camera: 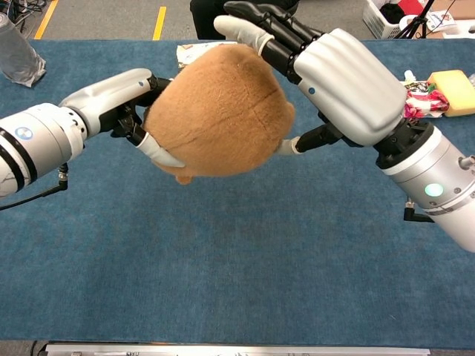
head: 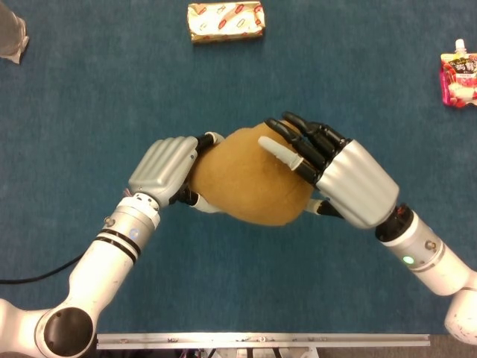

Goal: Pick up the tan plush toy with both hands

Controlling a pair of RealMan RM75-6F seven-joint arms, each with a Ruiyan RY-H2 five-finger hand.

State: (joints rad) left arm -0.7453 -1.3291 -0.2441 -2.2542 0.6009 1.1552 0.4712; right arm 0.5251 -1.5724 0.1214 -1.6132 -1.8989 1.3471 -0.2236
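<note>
The tan plush toy (head: 250, 179) (camera: 223, 115), round and soft, hangs above the blue table between both hands. My left hand (head: 164, 170) (camera: 119, 93) grips its left side, fingers curled over the top and thumb under it. From the right, my right hand (head: 339, 175) (camera: 326, 74) holds the other side, its dark fingers (head: 302, 134) spread across the toy's top and its thumb tucked beneath. In the chest view the toy is clear of the cloth.
A gold-wrapped snack pack (head: 226, 20) (camera: 197, 50) lies at the table's far edge. A red drink pouch (head: 458, 74) sits far right, with a yellow sponge (camera: 451, 81) beside it. A grey plastic-wrapped roll (head: 11, 33) (camera: 18, 55) stands far left.
</note>
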